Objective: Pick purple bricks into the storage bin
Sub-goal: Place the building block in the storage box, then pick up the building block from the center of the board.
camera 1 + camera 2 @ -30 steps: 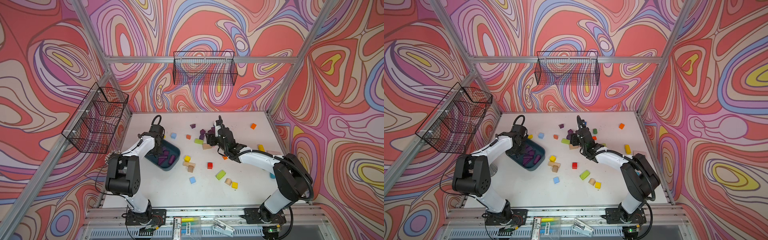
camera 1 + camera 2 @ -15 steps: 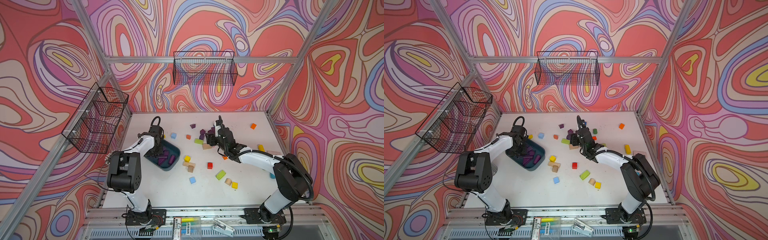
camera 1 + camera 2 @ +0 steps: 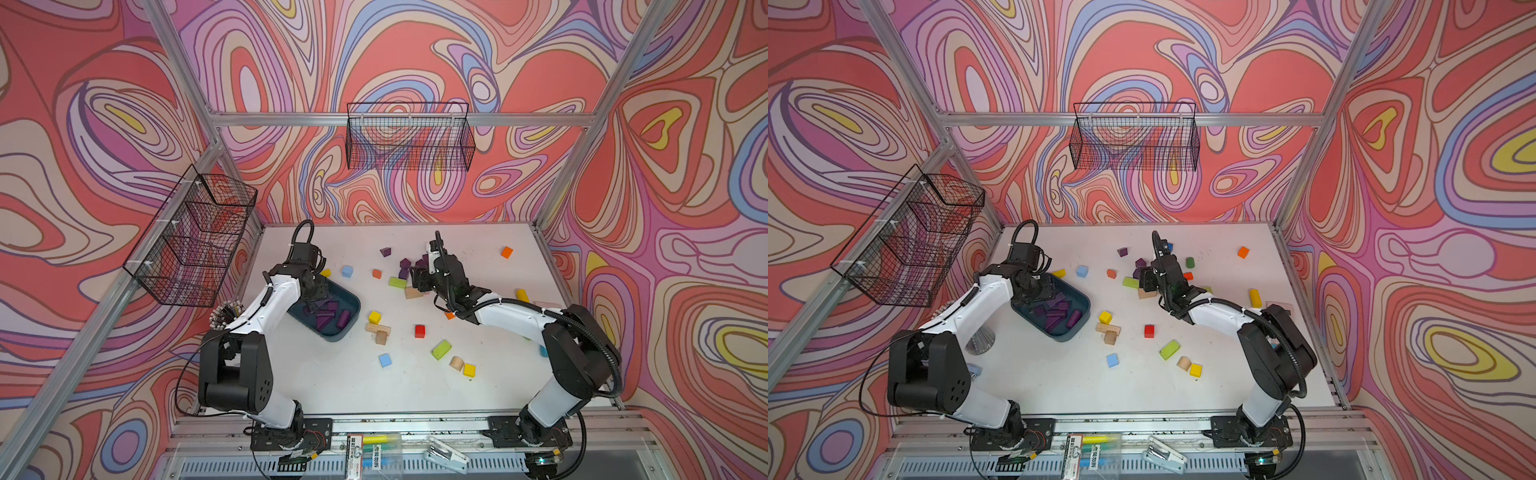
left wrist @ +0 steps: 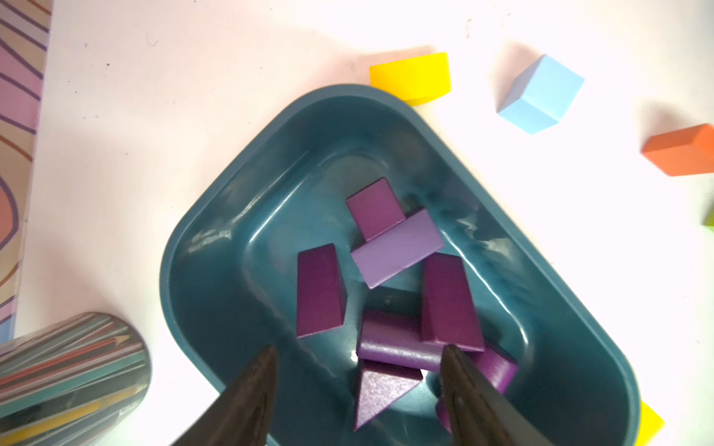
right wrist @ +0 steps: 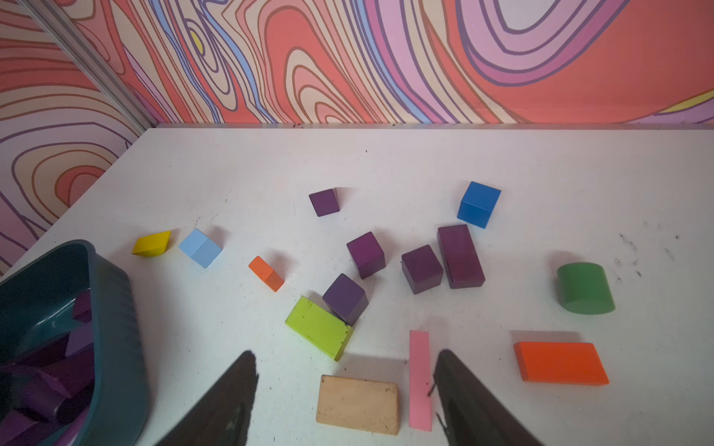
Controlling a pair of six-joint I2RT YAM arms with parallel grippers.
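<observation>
White tabletop (image 3: 332,386) is seen in both top views, strewn with coloured blocks. Left of the frame's middle the storage bin (image 4: 208,285), a dark teal tray, is set at a slant. Several purple bricks (image 4: 320,289) are heaped inside it.

Over the bin the left gripper (image 4: 359,349) is held with its jaws parted. A triangular prism (image 4: 380,394) is seen between the fingers at the lower edge of the left wrist view. It is touched by neither finger and is judged to have been let go into the bin. A drop-off is therefore taken to be the step in hand on that side.

Right of the frame's middle in a top view, the right gripper (image 3: 1148,284) is held low with its jaws spread and nothing between them. In the right wrist view it is placed above a tan block (image 5: 357,403) and a pink slab (image 5: 420,380).

Five loose bricks (image 5: 365,255) are left on the table in the middle of that frame, well apart from the bin. Lowest of these is a cube (image 5: 345,297) that touches a lime-green block (image 5: 318,326).

For the next pick the right gripper would have to be carried forward and lowered over one brick. On that cube the fingers should be set across its free faces, so that the green block is not nipped. The brick would then be carried left to the bin.
</observation>
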